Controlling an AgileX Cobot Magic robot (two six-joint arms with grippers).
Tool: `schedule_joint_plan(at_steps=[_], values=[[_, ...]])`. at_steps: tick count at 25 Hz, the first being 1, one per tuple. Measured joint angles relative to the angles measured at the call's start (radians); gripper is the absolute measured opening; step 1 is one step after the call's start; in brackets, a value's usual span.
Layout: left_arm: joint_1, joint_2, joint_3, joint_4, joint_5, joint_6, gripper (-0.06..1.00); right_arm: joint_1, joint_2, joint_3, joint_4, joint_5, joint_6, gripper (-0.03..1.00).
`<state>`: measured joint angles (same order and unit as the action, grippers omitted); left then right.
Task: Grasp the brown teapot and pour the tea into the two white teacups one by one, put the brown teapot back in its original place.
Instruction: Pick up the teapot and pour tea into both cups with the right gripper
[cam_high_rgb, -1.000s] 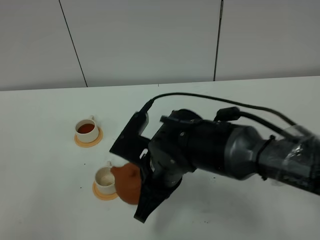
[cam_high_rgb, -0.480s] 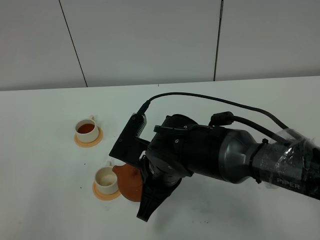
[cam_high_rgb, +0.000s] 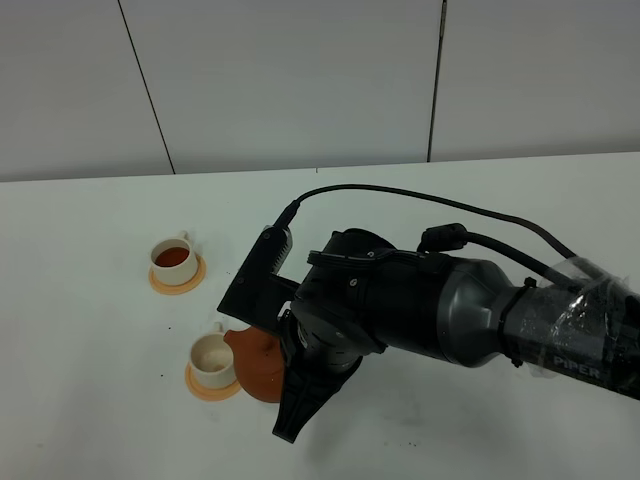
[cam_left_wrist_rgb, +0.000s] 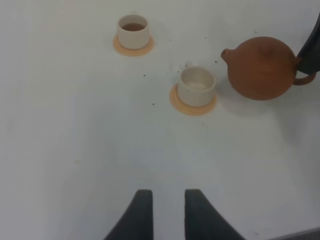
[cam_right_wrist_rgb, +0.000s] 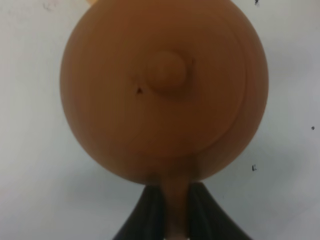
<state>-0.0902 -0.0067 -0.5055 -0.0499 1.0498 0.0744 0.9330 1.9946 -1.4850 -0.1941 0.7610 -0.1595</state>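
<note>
Teapot: brown clay teapot (cam_left_wrist_rgb: 262, 67), upright, lid knob (cam_right_wrist_rgb: 167, 70) on top. It is just beside the near cup, spout (cam_left_wrist_rgb: 227, 54) aimed at that cup but not over it. Can't tell if the base sits on the table or hangs just above.
Grip: right gripper (cam_right_wrist_rgb: 175, 192) clenched on the teapot's loop handle (cam_right_wrist_rgb: 175, 212), one finger each side.
Near cup: white teacup (cam_left_wrist_rgb: 196, 85) on an orange-tan saucer (cam_left_wrist_rgb: 210, 106). Inside looks pale, no dark tea seen.
Far cup: second white teacup (cam_left_wrist_rgb: 133, 30) on its own saucer (cam_left_wrist_rgb: 119, 47), well apart from the teapot, w/ reddish-brown tea in it.
Left claw: left gripper (cam_left_wrist_rgb: 167, 192) released, fingers apart w/ nothing between. It hangs over bare table, well back from both cups.
Right arm: bulky black and grey right arm (cam_high_rgb: 420, 300) reaches across the middle and hides most of the teapot from above. Black cable (cam_high_rgb: 400, 192) loops over it. Clear plastic wrap (cam_high_rgb: 590, 300) around the rear section.
Surface: plain white table (cam_high_rgb: 90, 420), matte, a few small dark specks (cam_left_wrist_rgb: 153, 104) near the cups.
Room: pale grey wall panels (cam_high_rgb: 300, 80) behind the table, split by thin dark seams.
Writing: "PIPER" (cam_high_rgb: 578, 370) in light letters on the right arm. Nothing else legible.
</note>
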Motion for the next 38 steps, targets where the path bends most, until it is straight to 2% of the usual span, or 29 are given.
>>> schedule_joint_plan(at_steps=[5,14,21,29,38], values=[[0.0,0.0,0.0,0.0,0.0,0.0,0.23,0.0,0.0,0.0,-0.01,-0.007,0.0,0.1],[0.0,0.0,0.0,0.0,0.0,0.0,0.23,0.001,0.0,0.0,-0.207,-0.059,0.0,0.1],[0.0,0.0,0.0,0.0,0.0,0.0,0.23,0.011,0.0,0.0,-0.313,-0.074,0.003,0.1],[0.0,0.0,0.0,0.0,0.0,0.0,0.23,0.06,0.018,0.0,-0.468,-0.06,0.092,0.1],[0.0,0.0,0.0,0.0,0.0,0.0,0.23,0.086,0.024,0.0,-0.527,-0.054,0.109,0.1]])
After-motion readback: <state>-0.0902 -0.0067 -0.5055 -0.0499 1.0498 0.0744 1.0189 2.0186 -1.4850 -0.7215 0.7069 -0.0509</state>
